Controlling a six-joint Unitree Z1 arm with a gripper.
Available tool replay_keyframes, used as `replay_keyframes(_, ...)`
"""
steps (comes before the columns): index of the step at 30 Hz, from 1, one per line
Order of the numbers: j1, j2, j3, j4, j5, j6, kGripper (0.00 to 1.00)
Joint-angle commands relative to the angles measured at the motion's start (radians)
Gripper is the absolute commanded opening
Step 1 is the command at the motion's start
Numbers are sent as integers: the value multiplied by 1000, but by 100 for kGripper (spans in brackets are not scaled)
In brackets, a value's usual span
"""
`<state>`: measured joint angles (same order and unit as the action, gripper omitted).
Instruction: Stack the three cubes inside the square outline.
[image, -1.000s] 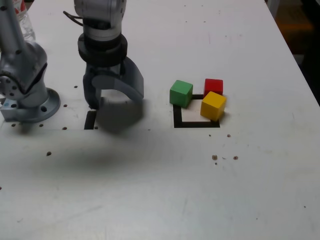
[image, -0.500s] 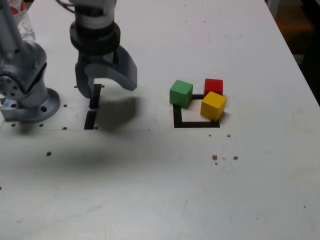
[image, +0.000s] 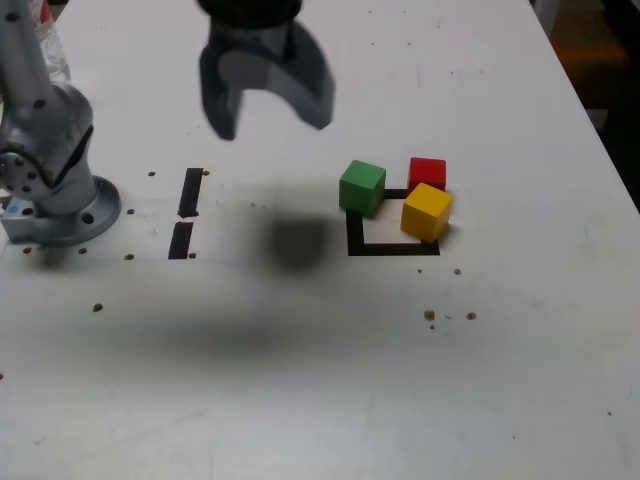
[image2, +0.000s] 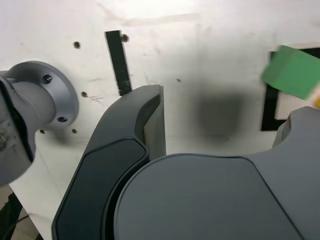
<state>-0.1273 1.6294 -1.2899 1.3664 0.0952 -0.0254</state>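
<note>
Exterior view: the tool (image: 272, 120) hangs open and empty above the tabletop (image: 250, 400). The green (image: 362, 187), red (image: 427, 173) and yellow (image: 427, 212) blocks sit around the square outline's (image: 392, 249) edges; probably light, stiff, best pinched across opposite side faces.

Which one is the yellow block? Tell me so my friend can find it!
On the white table, find the black tape square. At its right side in the exterior view sits the yellow cube, nearer the camera than the red cube.
</note>
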Motion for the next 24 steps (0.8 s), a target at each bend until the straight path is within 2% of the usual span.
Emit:
replay_keyframes(1, 7, 28, -72, 43, -1, 27, 87)
replay_keyframes(4, 18, 107, -237, 118, -6, 83, 87)
replay_keyframes(6, 23, 167, -310, 134, -15, 111, 87)
replay_keyframes(14, 58, 335, -478, 132, -25, 199, 87)
replay_keyframes(24, 95, 455, -597, 131, -50, 247, 87)
